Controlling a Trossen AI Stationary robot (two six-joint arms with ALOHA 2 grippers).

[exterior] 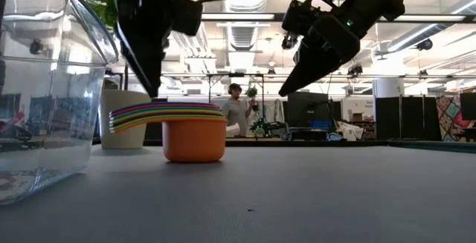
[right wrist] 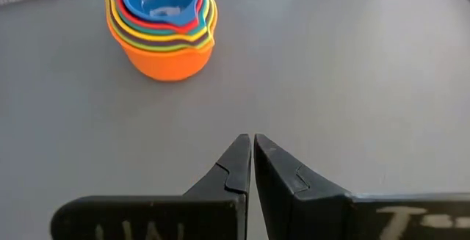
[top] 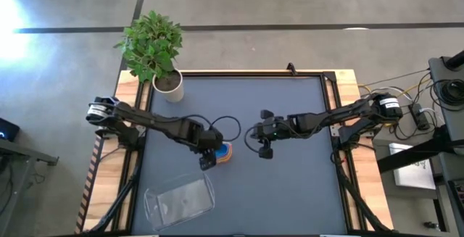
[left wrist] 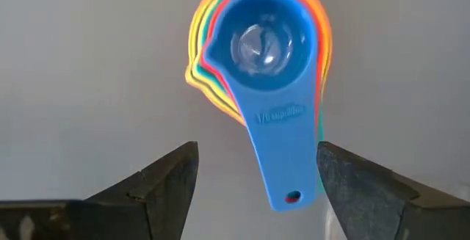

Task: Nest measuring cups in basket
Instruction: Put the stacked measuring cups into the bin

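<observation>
One dark table (top: 290, 193) carries everything, and the landmark on it is the single clear basket (top: 180, 198), lying near the front edge on the left side, tilted a little off the table's lines, with nothing inside it. Two arms reach in from opposite sides. One white plant pot (top: 170, 86) with a leafy plant stands at the far left corner, well apart from the basket. Just beyond the basket, toward the middle of the table, sits one stack of measuring cups (top: 225, 152), all nested together: the orange cup (exterior: 194, 140) is the outermost and rests on the table, the blue cup (left wrist: 266, 43) is the innermost on top, and between them show rims of yellow, red, green, teal and purple, though I cannot count every layer cleanly. The stack stands upright, bowls opening upward, and the handles lie flat and fanned together with their long axis running from the bowls back toward the basket side. The left gripper (top: 208, 161) hangs over those handles, between stack and basket, its fingers (left wrist: 158, 185) spread wide on either side of the blue handle without touching it. The right gripper (top: 253, 134) waits farther from the basket, past the stack, raised off the table, its jaws pressed together on nothing.
</observation>
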